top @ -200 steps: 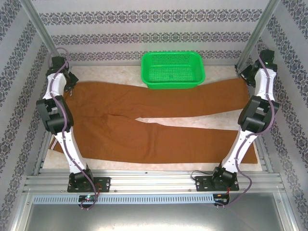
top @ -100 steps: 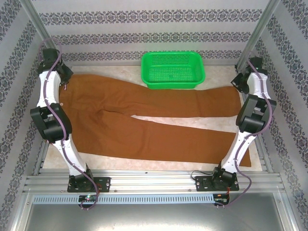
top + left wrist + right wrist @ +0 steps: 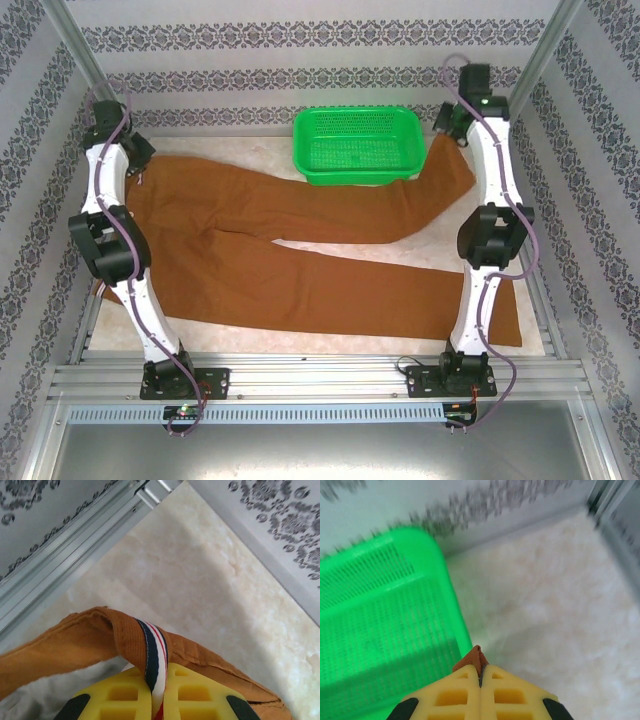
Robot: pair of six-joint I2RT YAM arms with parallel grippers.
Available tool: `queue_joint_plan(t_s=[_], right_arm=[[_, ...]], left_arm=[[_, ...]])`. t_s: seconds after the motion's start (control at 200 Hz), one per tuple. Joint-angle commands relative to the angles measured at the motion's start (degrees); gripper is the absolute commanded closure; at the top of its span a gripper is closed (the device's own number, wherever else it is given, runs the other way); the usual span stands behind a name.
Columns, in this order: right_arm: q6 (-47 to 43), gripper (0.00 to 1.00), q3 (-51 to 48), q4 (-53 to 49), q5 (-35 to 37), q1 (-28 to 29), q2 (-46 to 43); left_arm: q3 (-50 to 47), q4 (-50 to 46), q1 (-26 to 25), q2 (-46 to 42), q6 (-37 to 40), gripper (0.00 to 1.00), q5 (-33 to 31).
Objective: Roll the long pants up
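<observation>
Left hand (image 3: 158,674) is gripping the pants (image 3: 300,285) at the waistband | right hand (image 3: 480,674) is pinching a leg hem, basket (image 3: 380,630) just to its left | pants are lying across the worktop (image 3: 200,580) between both hands

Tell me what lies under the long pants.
The pale tabletop shows around the long pants and between their legs; the rest beneath the fabric is covered. The far cuff is held above it, pinched in the right gripper.
</observation>
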Motion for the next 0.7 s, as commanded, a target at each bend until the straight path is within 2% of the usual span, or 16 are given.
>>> queue_joint_plan(t_s=[0.0,0.045,0.105,0.24,0.385,0.52,0.694], right_arm=[[-3.1,1.0,15.3,-11.0,4.0,-4.8,3.9],[-2.8,1.0,16.7,-12.4,3.6,-6.2,3.5],[-3.4,1.0,13.2,-11.6,2.9,-7.4,0.8],[-3.2,1.0,-3.4,-5.1,5.2,-6.9,-9.2],[-4.0,1.0,-16.0,-0.1,6.1,-8.6,-17.4],[-3.4,1.0,-19.7,1.5,3.3,-8.4,-19.5],[-4.1,1.0,-19.6,1.6,3.6,-5.0,-16.8]], left_arm=[[9.2,-3.2,0.4,0.8,0.6,1.0,0.0],[11.0,-4.1,0.4,1.0,0.3,1.0,-0.1],[11.9,-4.9,0.4,0.6,0.2,1.0,-0.3],[11.4,-6.3,0.5,-1.2,0.9,1.0,-1.2],[6.4,-5.3,1.0,-5.3,1.6,1.0,-1.6],[1.3,-4.0,1.3,-9.1,2.1,1.0,-1.6],[-5.5,-0.8,1.3,-12.9,1.9,1.0,-1.0]])
